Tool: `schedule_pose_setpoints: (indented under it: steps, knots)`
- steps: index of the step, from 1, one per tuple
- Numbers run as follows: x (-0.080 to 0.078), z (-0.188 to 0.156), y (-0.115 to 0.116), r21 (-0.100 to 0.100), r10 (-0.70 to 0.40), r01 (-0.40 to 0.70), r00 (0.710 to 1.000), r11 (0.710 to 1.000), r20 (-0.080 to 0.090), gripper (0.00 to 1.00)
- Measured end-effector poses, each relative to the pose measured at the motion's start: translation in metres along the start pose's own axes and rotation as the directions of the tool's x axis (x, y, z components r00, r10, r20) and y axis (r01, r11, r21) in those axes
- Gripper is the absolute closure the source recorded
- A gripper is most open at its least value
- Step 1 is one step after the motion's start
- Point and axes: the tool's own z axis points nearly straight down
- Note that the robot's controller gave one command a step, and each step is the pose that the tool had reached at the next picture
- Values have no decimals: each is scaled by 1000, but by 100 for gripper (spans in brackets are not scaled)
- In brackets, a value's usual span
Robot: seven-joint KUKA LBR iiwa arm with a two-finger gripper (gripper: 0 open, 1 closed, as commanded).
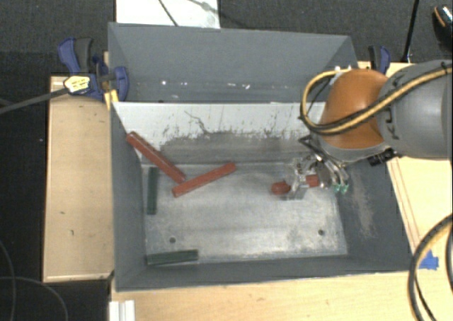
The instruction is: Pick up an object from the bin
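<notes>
My gripper point(304, 179) is down near the bin floor at the right side, below the back wall. A short red block point(280, 187) lies right at it, its left end poking out on the gripper's left; a bit of red also shows on the gripper's right side. The gripper's body covers the block's middle, so contact is unclear. Further left on the floor lies a long red stick point(205, 179), slanted, its left end meeting a second red stick point(154, 156) that leans up toward the back left corner.
A dark green stick point(151, 189) lies along the left wall, and another dark green stick point(172, 258) lies at the front left corner. The arm with its orange cover and cables hangs over the bin's right rim.
</notes>
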Motion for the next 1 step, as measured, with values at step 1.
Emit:
schedule_pose_setpoints:
  steps: [1]
  knots:
    - [22, -153, 2, 1, 21, -21, 1000, 1000, 9, 100]
